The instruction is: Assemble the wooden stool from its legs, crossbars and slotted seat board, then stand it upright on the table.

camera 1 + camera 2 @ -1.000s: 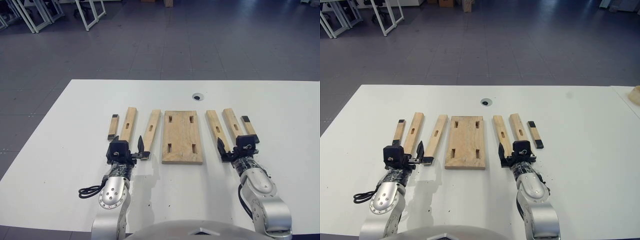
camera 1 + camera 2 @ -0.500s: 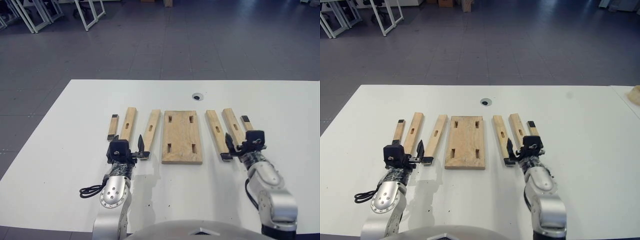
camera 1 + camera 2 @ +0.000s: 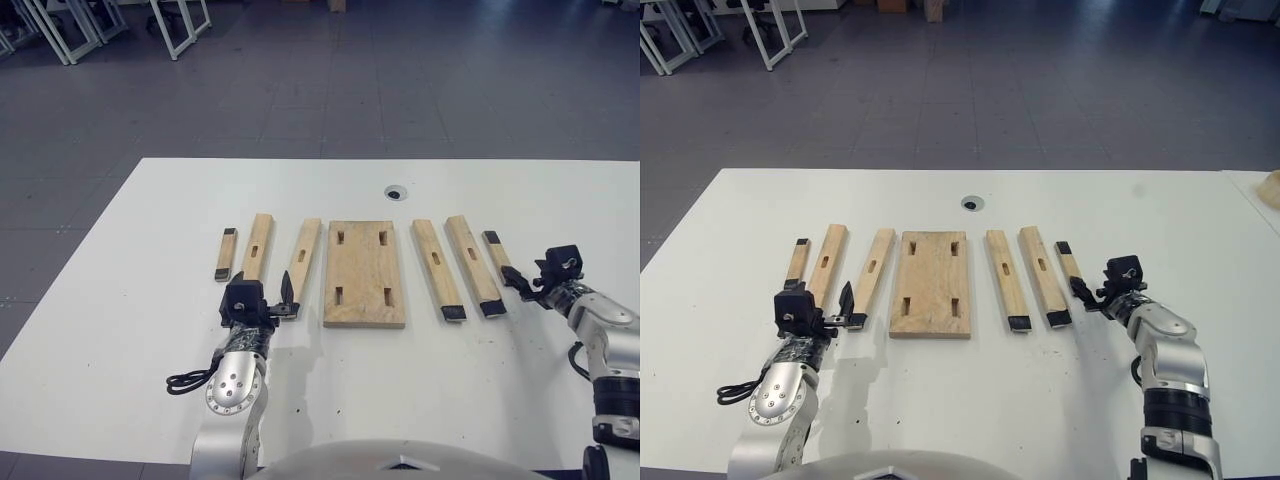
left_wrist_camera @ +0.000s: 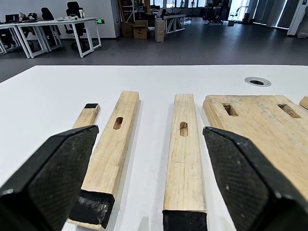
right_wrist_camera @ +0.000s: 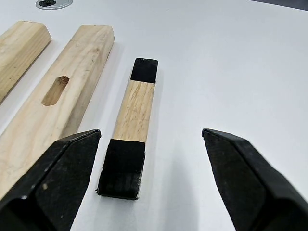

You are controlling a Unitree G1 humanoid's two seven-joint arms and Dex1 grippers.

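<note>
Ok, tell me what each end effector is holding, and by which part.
Nothing is held. The left end effector is open before two legs; the right end effector is open facing the short crossbar, not touching it.

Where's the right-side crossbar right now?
In the eye views the crossbar lies flat at the row's right end, beside the outer leg, its near end just ahead of the open right gripper.

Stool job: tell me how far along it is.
Done: nothing is joined. The slotted seat board, four legs and two crossbars lie flat and apart on the table. In hand: nothing. The right gripper is open at the near end of the right crossbar, and the left gripper is open before the left legs. Left: all the assembly, then standing it upright.
</note>
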